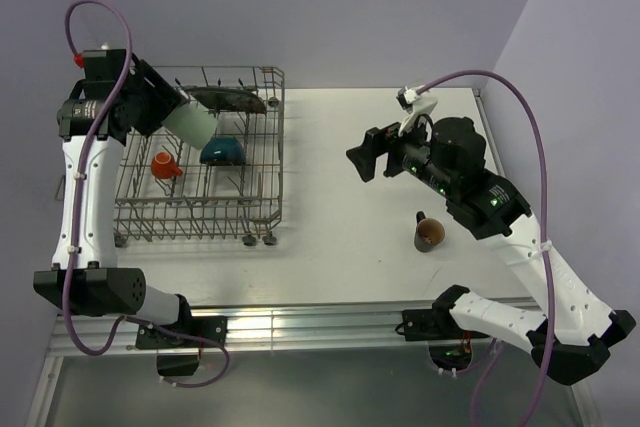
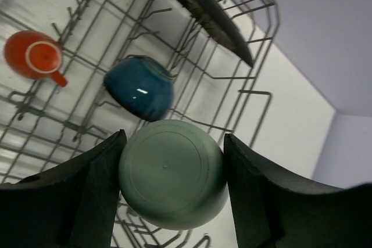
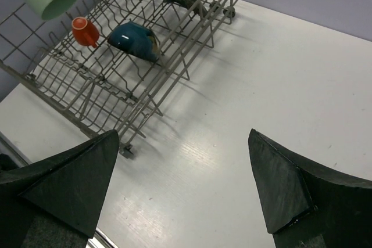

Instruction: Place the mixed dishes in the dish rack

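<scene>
Left end effector (image 2: pixel 173 149) grips the pale green mug (image 1: pixel 190 125), long axis tilted mouth-down over the far-left part of the grey wire dish rack (image 1: pixel 200 209), while the right end effector (image 3: pixel 183 143), wide and empty, is nearer the small brown cup (image 1: pixel 429 233) right of that rack.

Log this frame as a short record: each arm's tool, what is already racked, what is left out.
left tool: shut on pale green mug, held tilted above dish rack
right tool: open, empty, over bare table
in rack: dark plate on edge, blue bowl, orange-red cup
outside rack: brown cup, on table to the rack's right
</scene>
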Robot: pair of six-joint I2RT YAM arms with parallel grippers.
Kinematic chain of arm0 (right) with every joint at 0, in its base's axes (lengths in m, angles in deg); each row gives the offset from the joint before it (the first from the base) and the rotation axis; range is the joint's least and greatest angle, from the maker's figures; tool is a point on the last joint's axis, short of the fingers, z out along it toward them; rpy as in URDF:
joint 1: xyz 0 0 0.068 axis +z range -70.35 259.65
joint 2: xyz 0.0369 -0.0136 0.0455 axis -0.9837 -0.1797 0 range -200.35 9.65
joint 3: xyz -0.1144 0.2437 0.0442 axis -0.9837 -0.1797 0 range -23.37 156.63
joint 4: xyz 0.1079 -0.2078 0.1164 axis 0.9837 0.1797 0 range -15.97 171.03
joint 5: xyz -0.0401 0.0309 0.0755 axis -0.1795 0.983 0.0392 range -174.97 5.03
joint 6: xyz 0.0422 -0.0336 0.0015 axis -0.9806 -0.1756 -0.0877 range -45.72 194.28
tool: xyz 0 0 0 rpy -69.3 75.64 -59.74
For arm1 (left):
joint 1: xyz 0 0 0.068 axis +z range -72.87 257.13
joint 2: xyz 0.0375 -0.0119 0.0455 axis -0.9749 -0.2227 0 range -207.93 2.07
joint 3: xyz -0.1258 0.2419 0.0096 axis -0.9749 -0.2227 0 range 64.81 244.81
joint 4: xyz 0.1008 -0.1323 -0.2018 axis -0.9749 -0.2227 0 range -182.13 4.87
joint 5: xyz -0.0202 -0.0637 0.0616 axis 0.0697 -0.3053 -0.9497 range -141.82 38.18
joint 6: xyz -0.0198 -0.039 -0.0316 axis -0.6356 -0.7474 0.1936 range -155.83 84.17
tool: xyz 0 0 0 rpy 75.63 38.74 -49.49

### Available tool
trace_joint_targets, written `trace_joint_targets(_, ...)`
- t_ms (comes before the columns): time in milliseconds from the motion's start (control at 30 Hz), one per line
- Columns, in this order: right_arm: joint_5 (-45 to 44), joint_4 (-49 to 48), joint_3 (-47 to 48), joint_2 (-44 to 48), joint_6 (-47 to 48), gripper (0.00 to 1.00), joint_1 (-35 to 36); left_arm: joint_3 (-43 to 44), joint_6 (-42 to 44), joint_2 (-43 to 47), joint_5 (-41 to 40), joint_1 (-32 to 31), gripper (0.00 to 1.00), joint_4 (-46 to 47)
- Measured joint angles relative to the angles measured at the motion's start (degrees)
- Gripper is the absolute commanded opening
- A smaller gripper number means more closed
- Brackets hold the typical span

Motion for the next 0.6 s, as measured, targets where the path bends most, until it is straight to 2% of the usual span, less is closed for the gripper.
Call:
trace_joint_targets(133,-0.4,0.3,0.0,0.0,0.0,1.00,-0.8,-1.9,3.2,0.5,-5.7,-2.8,0.00,-1.0)
trace_joint_targets(333,-0.7,0.3,-0.7,0.3,-0.3,1.00,-1.2,-5.9,5.3,0.6,-13.1,-12.7,0.00,-0.5)
trace_joint_targets(600,-2.7,3.2,-1.8,1.2,-2.0,1.00,-2.3,-13.8,6.5,0.6,-18.6,-14.3,0.00,0.7)
